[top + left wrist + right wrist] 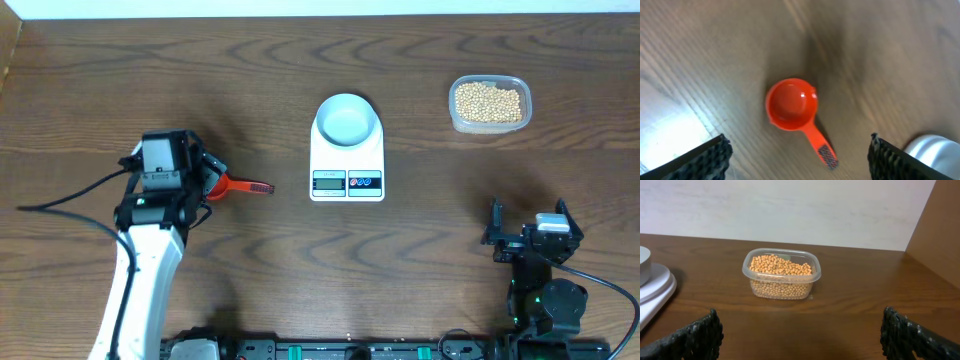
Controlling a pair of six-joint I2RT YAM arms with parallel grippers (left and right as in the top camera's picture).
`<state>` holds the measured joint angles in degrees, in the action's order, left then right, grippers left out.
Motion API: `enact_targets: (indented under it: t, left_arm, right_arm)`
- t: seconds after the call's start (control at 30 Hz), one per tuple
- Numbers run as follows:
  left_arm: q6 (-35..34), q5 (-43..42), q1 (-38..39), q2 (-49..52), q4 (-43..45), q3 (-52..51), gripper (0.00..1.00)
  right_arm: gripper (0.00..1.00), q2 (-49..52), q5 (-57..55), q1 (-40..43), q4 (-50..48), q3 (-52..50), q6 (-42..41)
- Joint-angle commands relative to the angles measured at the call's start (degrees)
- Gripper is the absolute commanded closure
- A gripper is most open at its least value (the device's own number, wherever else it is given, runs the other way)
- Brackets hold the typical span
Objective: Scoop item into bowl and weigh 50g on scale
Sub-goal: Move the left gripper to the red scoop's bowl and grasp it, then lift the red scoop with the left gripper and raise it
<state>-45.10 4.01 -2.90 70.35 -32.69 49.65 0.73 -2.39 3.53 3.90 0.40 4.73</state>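
An orange-red scoop (232, 186) lies on the table, its handle pointing right towards the scale. My left gripper (205, 178) hovers right over it, open. In the left wrist view the scoop (791, 104) is empty, and its handle end sits between the spread fingers of the left gripper (800, 160) without touching either. The pale bowl (347, 122) stands empty on the white scale (347, 160). The beans (489, 102) fill a clear tub at the back right. My right gripper (528, 224) rests near the front right, open and empty, facing the beans (781, 266).
The clear tub (782, 289) stands about a hand's length ahead of the right gripper (800, 335). The scale's edge (655, 287) shows at the left of the right wrist view. A pale wall runs behind the table. A black cable trails left from the left arm.
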Motion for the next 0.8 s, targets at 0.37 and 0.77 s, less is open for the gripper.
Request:
enact_targets:
  t: [0.37,0.77]
  left_arm:
    - [-9.0,3.3,-0.3,13.5,1.0,0.9,0.41]
    - [-10.2,2.8,-0.3,24.9,9.0,0.8,0.57]
  right_arm:
    - [0.01,-0.1,-0.5,0.2,0.2,-0.1,-0.9]
    - [0.01,-0.1,-0.5,0.2,0.2,-0.1,-0.9]
